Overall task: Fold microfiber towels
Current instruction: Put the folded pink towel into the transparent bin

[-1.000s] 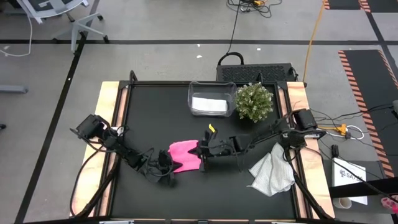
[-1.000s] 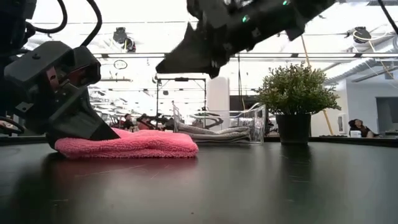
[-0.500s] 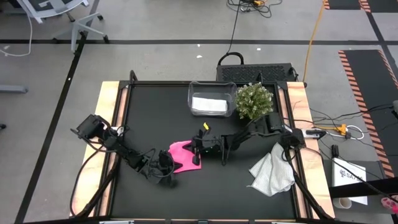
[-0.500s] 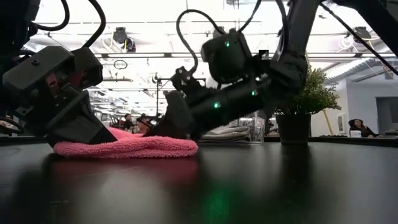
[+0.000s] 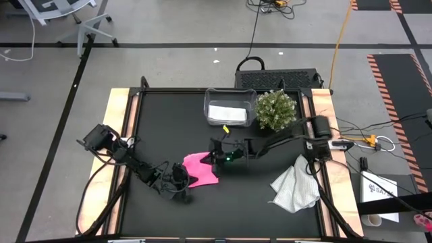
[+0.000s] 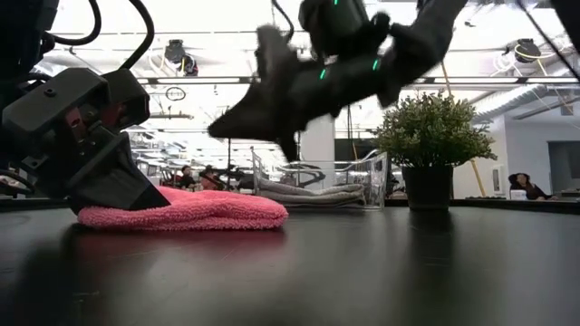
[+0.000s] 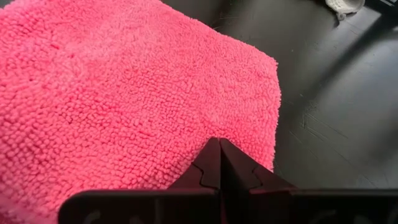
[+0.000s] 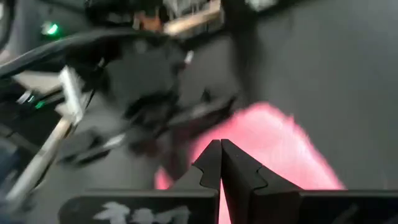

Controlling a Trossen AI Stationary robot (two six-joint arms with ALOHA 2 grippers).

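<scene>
Pink towel [image 5: 200, 170] lies folded, about square, under clenched left fingers [image 7: 219, 163]; right fingers [image 8: 220, 163] clenched above.

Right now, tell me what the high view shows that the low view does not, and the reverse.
Only the high view shows the crumpled white towel near the table's right edge, and the folded white towel seen from above inside the clear bin.

Only the low view shows that the right gripper, fingers shut, hangs clear above the table, while the left gripper presses down on the pink towel; it also shows the room behind.

Both show the pink towel, the bin, the potted plant and both arms.
</scene>
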